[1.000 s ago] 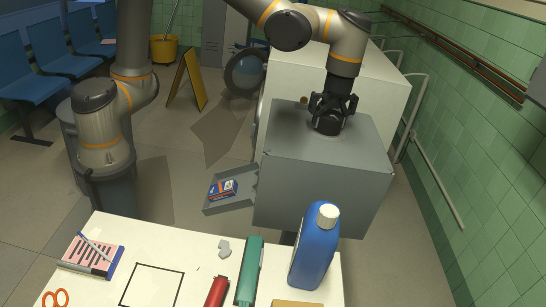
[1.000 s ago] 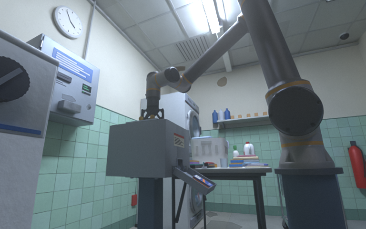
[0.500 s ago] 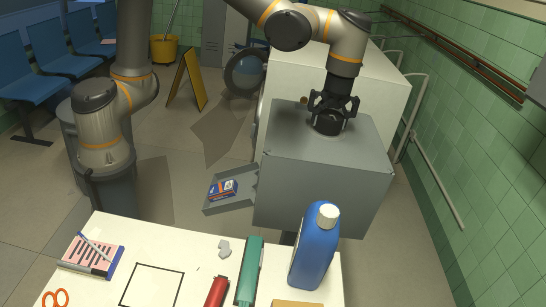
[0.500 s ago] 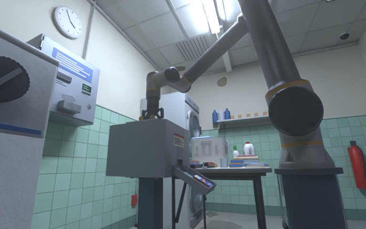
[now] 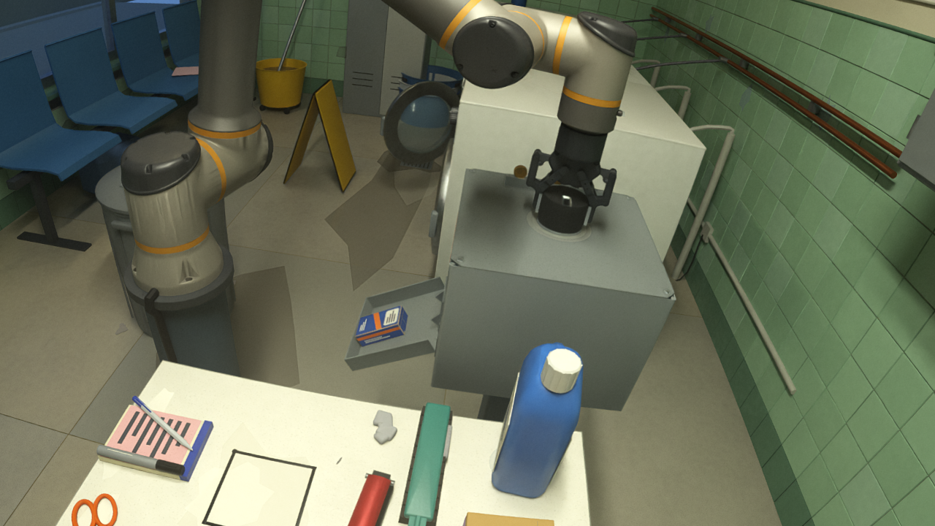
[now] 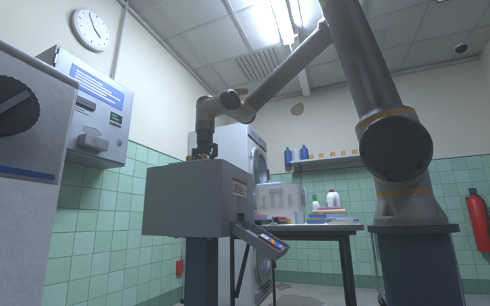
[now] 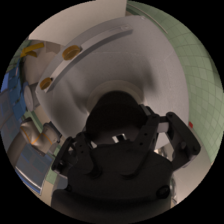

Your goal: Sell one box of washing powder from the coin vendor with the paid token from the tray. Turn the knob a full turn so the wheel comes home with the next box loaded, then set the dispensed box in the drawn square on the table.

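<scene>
The washing powder box [image 5: 381, 325], blue and orange, lies in the vendor's sloping chute tray [image 5: 392, 324] on the left of the grey vendor [image 5: 549, 288]. I grip the black round knob [image 5: 562, 208] on the vendor's top with my gripper [image 5: 566, 196], closed around it from above. In the wrist camera the knob [image 7: 116, 117] fills the middle between my fingers [image 7: 120, 136]. Two brass tokens [image 7: 71, 52] sit on a narrow tray beyond the knob. The drawn square [image 5: 260, 489] is on the white table, near its front edge.
Behind the vendor stands a white washing machine [image 5: 588, 137]. On the table are a blue detergent bottle [image 5: 537, 419], a green case [image 5: 428, 461], a red cylinder [image 5: 371, 500], a notepad with pens [image 5: 155, 438] and orange scissors [image 5: 95, 510]. A green tiled wall runs along the right.
</scene>
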You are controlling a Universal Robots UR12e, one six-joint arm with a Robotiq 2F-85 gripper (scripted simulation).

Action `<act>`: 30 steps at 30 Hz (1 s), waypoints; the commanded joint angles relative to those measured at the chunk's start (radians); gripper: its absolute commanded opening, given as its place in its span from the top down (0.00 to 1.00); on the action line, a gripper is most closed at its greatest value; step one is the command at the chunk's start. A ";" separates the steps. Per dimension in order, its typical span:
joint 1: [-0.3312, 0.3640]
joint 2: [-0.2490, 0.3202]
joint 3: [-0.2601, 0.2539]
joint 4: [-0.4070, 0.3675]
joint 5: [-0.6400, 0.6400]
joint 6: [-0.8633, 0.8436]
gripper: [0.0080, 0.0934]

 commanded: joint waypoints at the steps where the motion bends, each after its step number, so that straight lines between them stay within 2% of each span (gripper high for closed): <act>1: 0.000 0.000 -0.001 -0.001 0.000 0.016 1.00; 30: 0.000 0.000 -0.001 -0.001 0.000 0.537 1.00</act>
